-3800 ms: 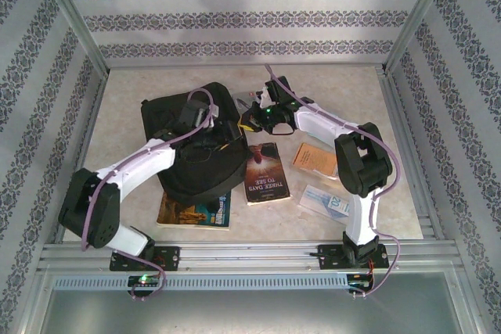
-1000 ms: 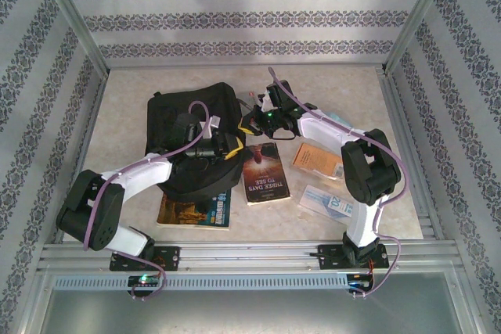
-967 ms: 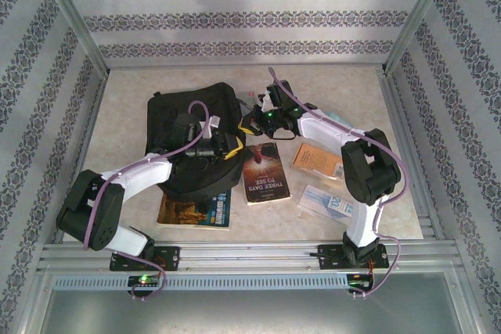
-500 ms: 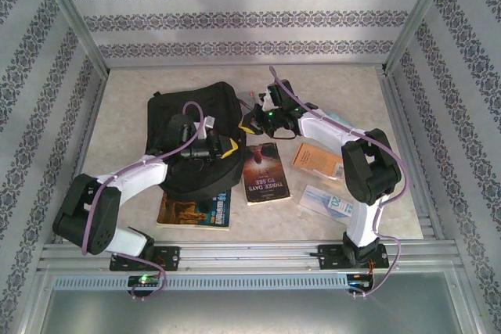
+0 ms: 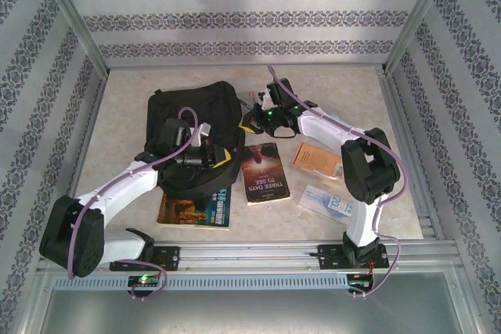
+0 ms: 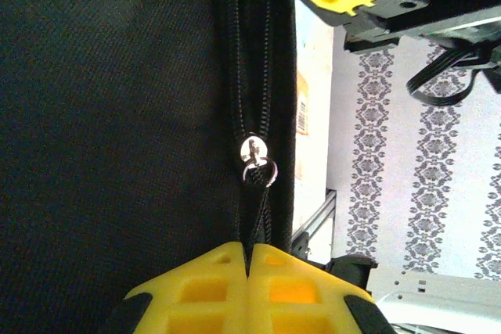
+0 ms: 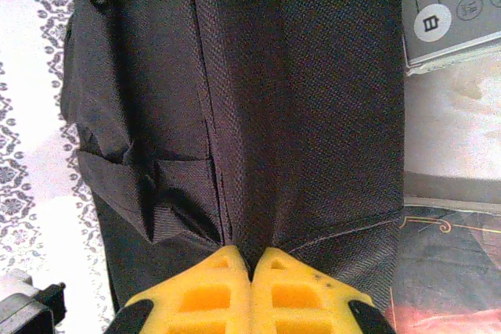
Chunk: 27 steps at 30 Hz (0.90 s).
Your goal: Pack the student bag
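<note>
Left hand on zip pull, right hand on student bag

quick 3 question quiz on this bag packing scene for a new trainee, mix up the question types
1. True or false: the left end effector is shut on the zip pull of the student bag.
2. What is the right end effector pinching? A) the bag's black fabric B) an orange book C) nothing, it is open
3. Short answer: what lies partly under the bag's near edge, close to the left arm?

Key
1. True: the black pull runs from the silver slider down between the closed yellow pads.
2. A
3. A book, with its far part hidden under the bag.
</note>
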Motion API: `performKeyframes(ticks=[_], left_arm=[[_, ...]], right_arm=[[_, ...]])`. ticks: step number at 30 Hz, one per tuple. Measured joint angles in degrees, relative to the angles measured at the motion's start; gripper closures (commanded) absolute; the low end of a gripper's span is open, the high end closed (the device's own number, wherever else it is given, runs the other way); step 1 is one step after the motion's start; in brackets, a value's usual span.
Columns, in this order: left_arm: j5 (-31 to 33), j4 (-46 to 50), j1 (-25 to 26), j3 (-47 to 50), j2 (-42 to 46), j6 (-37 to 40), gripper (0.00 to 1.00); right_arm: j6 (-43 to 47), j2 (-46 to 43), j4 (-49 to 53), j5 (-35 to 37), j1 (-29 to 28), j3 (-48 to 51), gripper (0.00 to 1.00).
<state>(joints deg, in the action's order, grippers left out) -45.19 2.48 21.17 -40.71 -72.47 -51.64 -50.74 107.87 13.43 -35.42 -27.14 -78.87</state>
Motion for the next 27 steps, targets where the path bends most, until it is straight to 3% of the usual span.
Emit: performKeyframes(ticks=[14, 15, 17, 19, 22, 27], left_arm=[[2.4, 18.86, -0.24, -2.49, 7.3, 13.66, 1.0], [2.78, 20.09, -0.22, -3.15, 7.3, 14.86, 1.0], [3.82, 21.68, -0.07, -4.13, 7.26, 16.87, 1.0], [4.46, 23.28, 0.52, -5.09, 6.88, 18.34, 1.0], [5.01, 24.76, 1.97, -6.54, 5.16, 19.37, 1.0], [5.77, 24.72, 4.22, -10.01, 1.25, 19.74, 1.0]], right_arm=[[8.9, 3.04, 12.85, 6.95, 0.04, -9.51, 1.0], [9.66, 3.63, 13.88, 7.67, 0.04, -10.64, 0.96], [10.86, 4.33, 15.34, 8.44, 0.02, -12.02, 0.69], [12.41, 4.44, 16.52, 10.8, 0.02, -12.85, 0.5], [13.55, 4.24, 17.94, 14.45, 0.33, -13.44, 0.4], [10.75, 0.68, 22.34, 18.49, 0.35, -11.87, 0.4]])
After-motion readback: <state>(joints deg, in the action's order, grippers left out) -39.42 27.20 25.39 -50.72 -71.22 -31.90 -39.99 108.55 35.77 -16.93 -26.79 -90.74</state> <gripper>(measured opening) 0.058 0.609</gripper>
